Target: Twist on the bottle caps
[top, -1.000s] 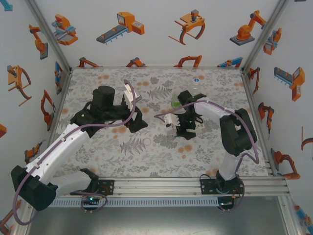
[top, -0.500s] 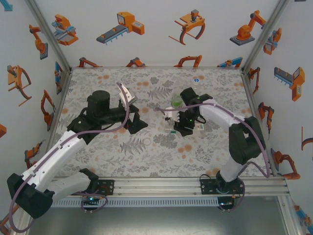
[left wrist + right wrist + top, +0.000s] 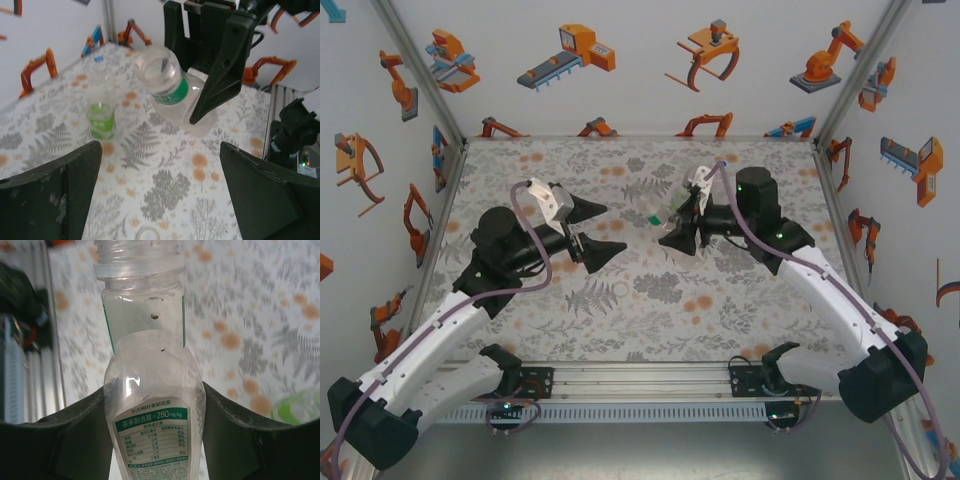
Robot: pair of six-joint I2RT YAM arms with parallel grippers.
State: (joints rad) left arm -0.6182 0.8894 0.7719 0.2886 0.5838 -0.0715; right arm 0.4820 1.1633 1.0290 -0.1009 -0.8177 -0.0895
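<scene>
Since a second ago the right gripper had come up off the table, carrying the labelled bottle and turning it sideways; the left gripper had spread wider.

Top view: the grippers faced each other, apart, with the bottle between the right fingers.

Left wrist view: the left fingers stood wide apart with nothing between them. The bottle's uncapped mouth lay straight ahead of them, presumably presented for capping. A white cap lay on the table below, between the fingertips.

Right wrist view: the fingers clamped the bottle's body, its neck projecting beyond the tips.
</scene>
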